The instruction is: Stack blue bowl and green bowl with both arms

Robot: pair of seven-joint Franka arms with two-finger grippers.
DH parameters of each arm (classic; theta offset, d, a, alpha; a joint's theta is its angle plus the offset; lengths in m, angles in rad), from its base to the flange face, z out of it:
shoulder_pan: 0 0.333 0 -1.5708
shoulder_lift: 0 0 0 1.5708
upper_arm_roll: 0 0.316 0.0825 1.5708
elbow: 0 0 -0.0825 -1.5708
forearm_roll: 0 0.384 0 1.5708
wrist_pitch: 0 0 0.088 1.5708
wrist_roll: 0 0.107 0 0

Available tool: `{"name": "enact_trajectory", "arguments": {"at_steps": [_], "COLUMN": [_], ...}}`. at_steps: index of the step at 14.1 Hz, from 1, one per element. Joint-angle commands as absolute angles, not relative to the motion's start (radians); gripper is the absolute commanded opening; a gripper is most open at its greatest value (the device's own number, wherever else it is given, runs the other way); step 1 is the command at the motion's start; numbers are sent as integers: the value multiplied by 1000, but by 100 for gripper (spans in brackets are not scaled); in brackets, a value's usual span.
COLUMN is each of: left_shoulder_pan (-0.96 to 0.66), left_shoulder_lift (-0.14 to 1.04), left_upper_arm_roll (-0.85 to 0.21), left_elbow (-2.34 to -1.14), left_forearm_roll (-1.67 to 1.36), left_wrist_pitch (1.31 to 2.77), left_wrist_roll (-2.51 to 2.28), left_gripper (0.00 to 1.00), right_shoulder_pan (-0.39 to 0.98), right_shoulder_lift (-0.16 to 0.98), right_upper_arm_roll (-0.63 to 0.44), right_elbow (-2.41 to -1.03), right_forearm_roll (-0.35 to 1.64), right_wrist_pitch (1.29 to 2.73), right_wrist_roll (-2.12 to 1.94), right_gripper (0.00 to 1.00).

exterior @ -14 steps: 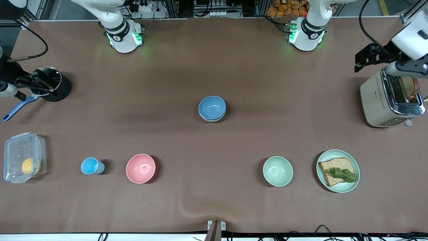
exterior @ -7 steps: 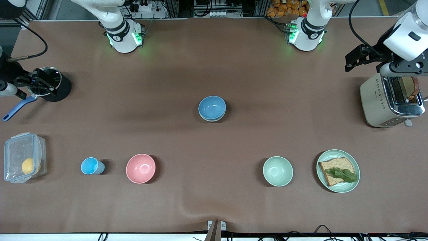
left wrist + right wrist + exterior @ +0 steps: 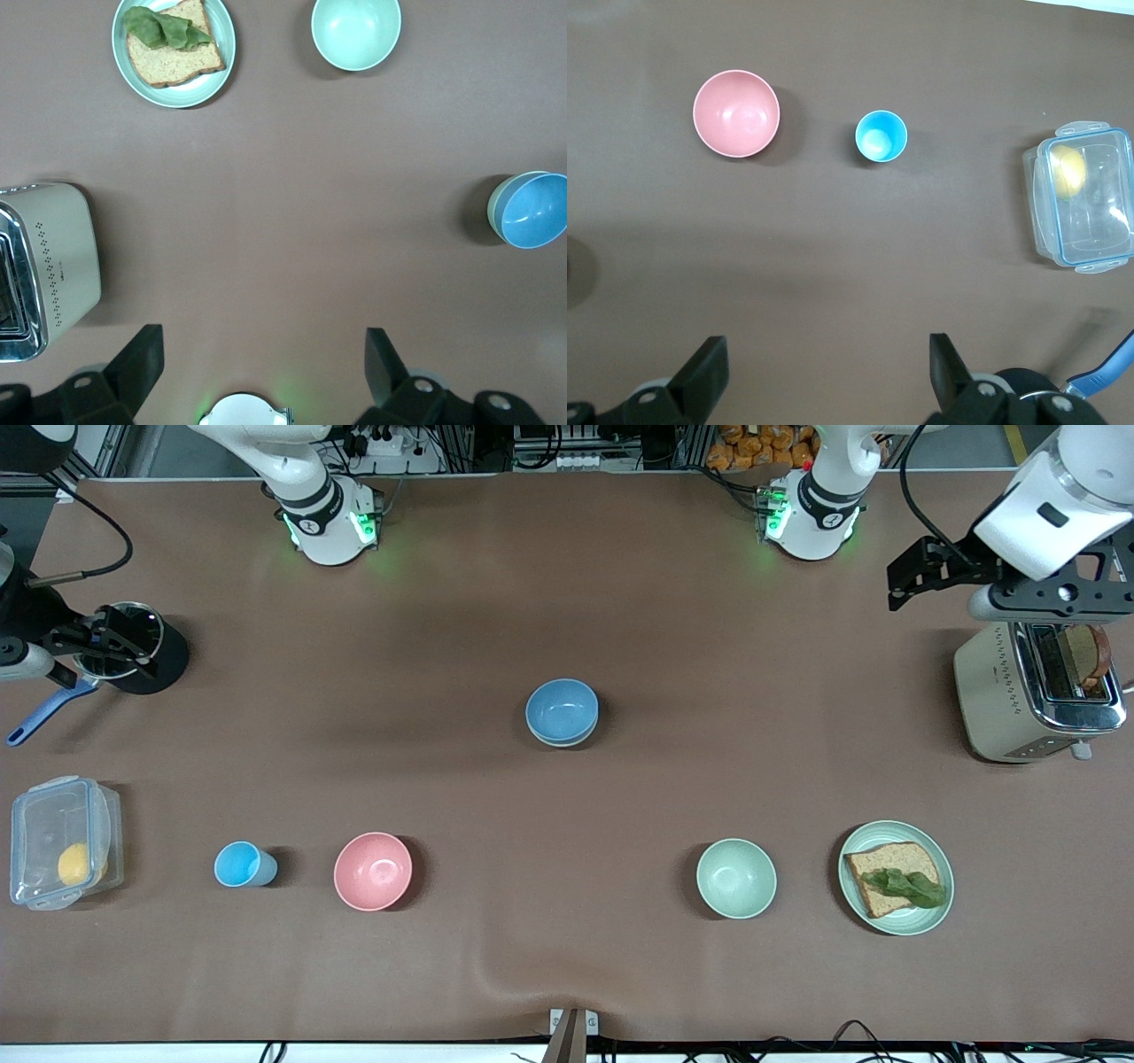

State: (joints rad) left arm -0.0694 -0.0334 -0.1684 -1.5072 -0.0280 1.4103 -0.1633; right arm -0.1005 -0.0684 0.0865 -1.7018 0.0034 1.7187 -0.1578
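The blue bowl (image 3: 562, 708) sits nested inside the green bowl (image 3: 571, 741) at the middle of the table; only a thin pale sage rim shows under it. In the left wrist view the blue bowl (image 3: 534, 209) shows with the green bowl's wall (image 3: 493, 208) around it. My left gripper (image 3: 1045, 598) is open and empty, up in the air over the toaster (image 3: 1032, 691); its jaws (image 3: 261, 341) stand wide apart. My right gripper (image 3: 97, 646) is open and empty over the black saucepan, its jaws (image 3: 826, 345) wide apart.
A mint-green bowl (image 3: 735, 878) and a mint plate (image 3: 937, 911) with bread and lettuce lie nearer the camera at the left arm's end. A pink bowl (image 3: 373, 871), a light-blue cup (image 3: 241, 864) and a clear box (image 3: 60, 841) lie at the right arm's end.
My left gripper has shifted from over the toaster toward the arms' bases and the table's middle. The right gripper has barely moved. The bowls are still.
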Motion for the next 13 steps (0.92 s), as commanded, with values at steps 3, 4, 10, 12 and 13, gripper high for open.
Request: {"name": "enact_trajectory", "arguments": {"at_steps": [3, 4, 10, 12, 13], "left_shoulder_pan": [-60, -60, -60, -60, -60], "left_shoulder_lift": [-37, -35, -37, -37, -37], "left_upper_arm_roll": [-184, -184, -178, -178, -178], "left_elbow": [-1503, -1503, -1503, -1503, -1503], "left_forearm_roll": [8, 17, 25, 25, 25], "left_wrist_pitch": [1410, 1414, 1424, 1422, 1422], "left_wrist_roll": [-164, -164, -164, -164, -164], "left_gripper": [100, 100, 100, 100, 100], "right_shoulder_pan": [-106, -104, -104, -103, -101], "right_shoulder_lift": [-91, -91, -89, -87, -86], "right_upper_arm_roll": [92, 92, 92, 92, 94], "right_elbow": [-1715, -1713, -1710, -1710, -1709], "right_forearm_roll": [20, 20, 20, 20, 20], "right_wrist_pitch": [1720, 1718, 1723, 1724, 1727], "right_wrist_roll": [-143, -143, -143, -143, -143], "right_gripper": [100, 100, 100, 100, 100]}}
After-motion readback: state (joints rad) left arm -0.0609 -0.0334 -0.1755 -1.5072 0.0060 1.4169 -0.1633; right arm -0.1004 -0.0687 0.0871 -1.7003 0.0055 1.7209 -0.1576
